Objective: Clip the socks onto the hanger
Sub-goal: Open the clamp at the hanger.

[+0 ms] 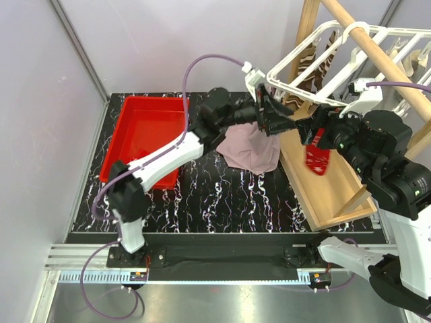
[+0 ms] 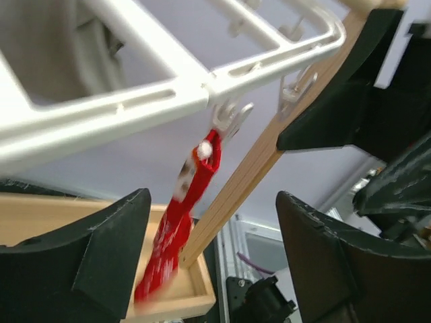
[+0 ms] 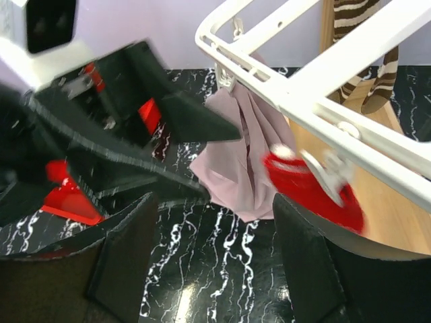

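Observation:
The white hanger [image 1: 316, 44] hangs from a wooden pole [image 1: 377, 54]. A brown-and-cream striped sock [image 1: 315, 64] hangs at its far side and a mauve-pink cloth [image 1: 252, 149] at its near left. A red sock [image 1: 316, 158] dangles from a clip [image 2: 225, 121], blurred, over the wooden base. My left gripper [image 1: 275, 116] is open and empty just under the hanger's near edge, with the red sock [image 2: 176, 225] beyond its fingers [image 2: 101, 259]. My right gripper [image 1: 311, 131] is open and empty beside the red sock [image 3: 310, 195] and mauve cloth [image 3: 246, 168].
A red plastic tub [image 1: 141, 138] stands on the black marbled table at the left. The wooden frame's base tray [image 1: 333, 188] lies at the right, with an upright post [image 1: 306, 30] behind. The two grippers are close together under the hanger.

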`<action>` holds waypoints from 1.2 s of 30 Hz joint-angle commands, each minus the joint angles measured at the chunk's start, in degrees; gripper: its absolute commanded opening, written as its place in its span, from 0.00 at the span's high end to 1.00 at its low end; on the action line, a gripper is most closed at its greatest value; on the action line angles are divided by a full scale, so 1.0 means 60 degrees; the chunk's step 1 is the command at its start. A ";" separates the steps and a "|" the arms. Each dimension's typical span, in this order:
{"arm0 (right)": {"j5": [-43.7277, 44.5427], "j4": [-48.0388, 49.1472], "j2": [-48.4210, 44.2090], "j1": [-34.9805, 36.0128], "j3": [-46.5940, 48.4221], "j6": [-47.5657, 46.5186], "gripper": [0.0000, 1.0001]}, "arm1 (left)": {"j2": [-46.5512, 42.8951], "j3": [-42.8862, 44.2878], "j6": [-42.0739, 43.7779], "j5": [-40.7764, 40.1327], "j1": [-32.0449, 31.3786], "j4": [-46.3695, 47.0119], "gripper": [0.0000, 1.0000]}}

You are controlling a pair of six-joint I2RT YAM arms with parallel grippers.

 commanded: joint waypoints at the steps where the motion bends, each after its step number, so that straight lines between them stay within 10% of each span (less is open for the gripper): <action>1: 0.0559 -0.0083 0.0210 0.0054 0.0464 -0.0282 0.25 | -0.2073 -0.1047 0.1912 -0.1936 -0.0343 -0.0774 0.23; 12: -0.0682 -0.1430 0.1059 0.0069 0.2630 0.0243 0.25 | -0.3296 -0.3484 0.4359 -0.4634 -0.2919 0.1056 0.41; 19: -0.1681 -0.2397 0.1543 0.0069 0.5150 0.0669 0.24 | -0.1278 -0.2210 0.6933 -0.6492 -0.4063 0.2577 0.14; 36: -0.1726 -0.2281 0.0826 0.0054 0.5460 0.0377 0.23 | 0.4188 0.3751 0.8903 -0.8004 -0.4255 0.4266 0.20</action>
